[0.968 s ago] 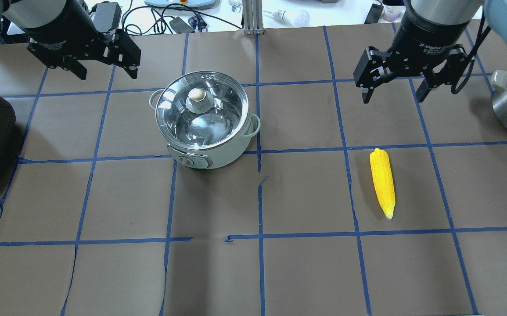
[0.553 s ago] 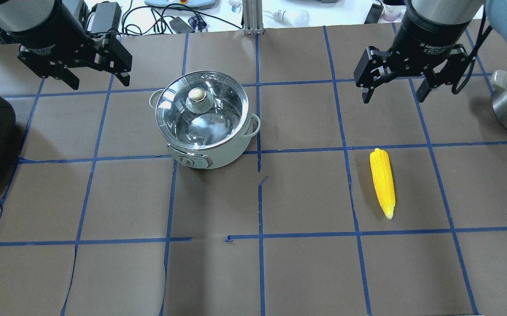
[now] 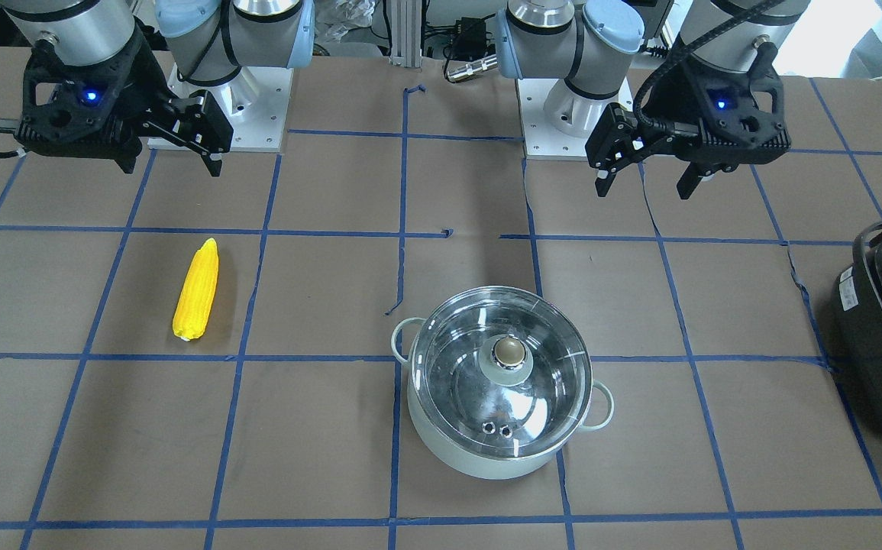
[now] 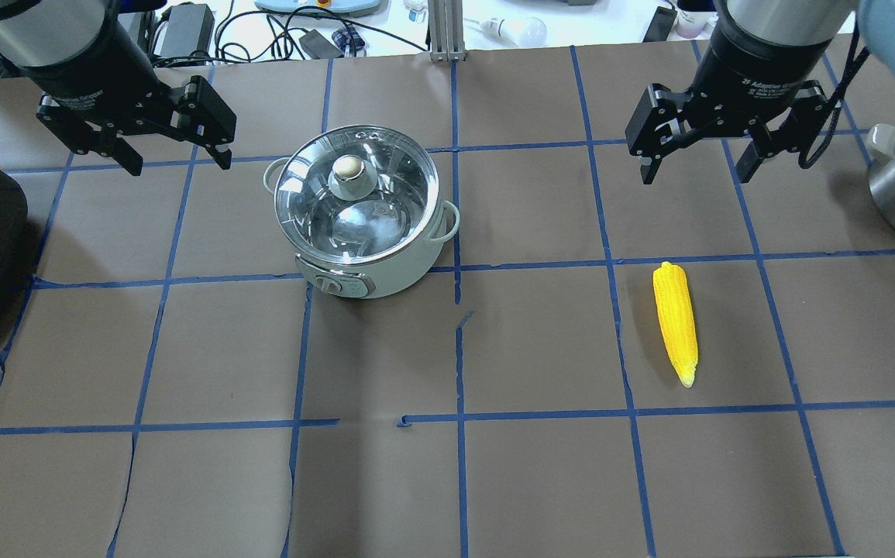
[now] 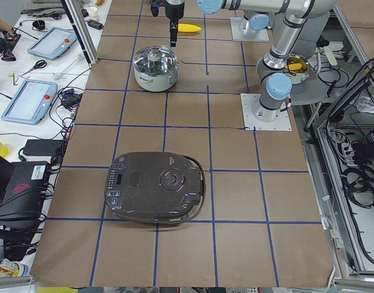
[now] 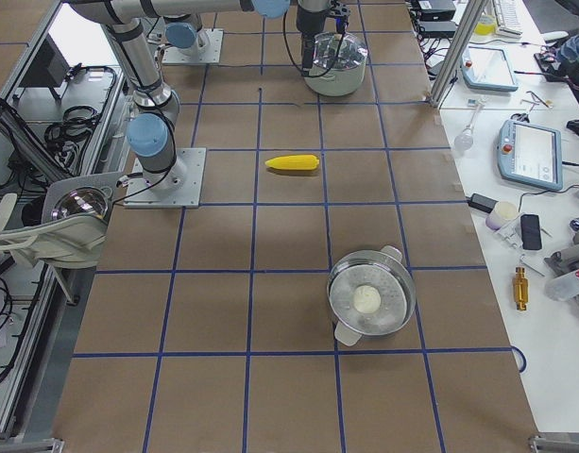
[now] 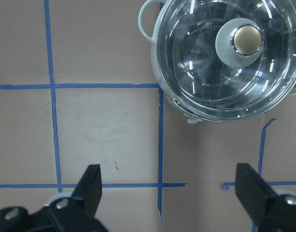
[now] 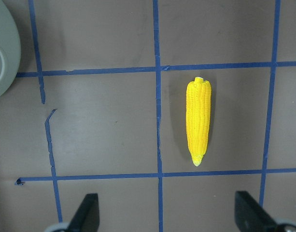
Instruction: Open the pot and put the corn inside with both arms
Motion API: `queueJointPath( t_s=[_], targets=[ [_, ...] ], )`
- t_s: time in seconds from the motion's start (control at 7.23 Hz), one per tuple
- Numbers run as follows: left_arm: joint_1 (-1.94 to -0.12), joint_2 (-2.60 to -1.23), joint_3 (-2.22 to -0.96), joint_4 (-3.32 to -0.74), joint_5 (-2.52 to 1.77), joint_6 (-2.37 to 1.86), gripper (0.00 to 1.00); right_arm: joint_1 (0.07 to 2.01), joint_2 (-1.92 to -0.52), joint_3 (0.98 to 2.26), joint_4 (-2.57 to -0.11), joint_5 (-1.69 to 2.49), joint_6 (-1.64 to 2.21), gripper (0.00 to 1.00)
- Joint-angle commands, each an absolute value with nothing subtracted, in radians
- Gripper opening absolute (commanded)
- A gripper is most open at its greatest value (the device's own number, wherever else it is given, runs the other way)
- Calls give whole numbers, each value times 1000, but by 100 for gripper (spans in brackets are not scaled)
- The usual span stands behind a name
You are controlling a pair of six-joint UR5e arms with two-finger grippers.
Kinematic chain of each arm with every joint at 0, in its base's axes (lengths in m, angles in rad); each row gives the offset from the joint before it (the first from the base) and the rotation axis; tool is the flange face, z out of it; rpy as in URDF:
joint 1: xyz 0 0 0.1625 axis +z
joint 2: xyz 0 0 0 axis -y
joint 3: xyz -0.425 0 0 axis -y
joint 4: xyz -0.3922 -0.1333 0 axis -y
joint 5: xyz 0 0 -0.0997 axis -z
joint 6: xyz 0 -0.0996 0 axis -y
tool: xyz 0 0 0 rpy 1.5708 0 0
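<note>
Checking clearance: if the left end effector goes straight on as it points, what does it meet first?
Probably the bare brown paper tabletop, just beside the round pale mint pot, not its clear glass lid.

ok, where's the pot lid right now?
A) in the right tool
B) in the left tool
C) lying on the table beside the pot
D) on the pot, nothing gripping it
D: the glass lid sits on the pot, while the left tool and right tool hang open and clear of it.
</note>
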State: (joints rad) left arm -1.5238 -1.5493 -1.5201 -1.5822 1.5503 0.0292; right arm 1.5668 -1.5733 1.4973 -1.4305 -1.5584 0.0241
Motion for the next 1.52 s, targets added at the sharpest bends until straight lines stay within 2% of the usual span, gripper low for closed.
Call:
queueJointPath(
  t_s=[0.0,0.41,0.69,1.38],
  targets=[
    [-1525,-1548,-1520,-1583,1554,29,97,1568,-1572,1499,-1431,-1555,25,100],
    [-1526,-1551,-1523,-1583,1552,29,96,1566,-1568,1488,-1436,-1569,25,100],
    [-1526,-1560,-1523,-1582,1552,29,93,1566,-1568,1499,-1440,-1553,21,100],
    [-1528,-1559,-1523,-1577,1554,29,93,1568,-1571,1493,-1442,-1557,23,100]
  ],
)
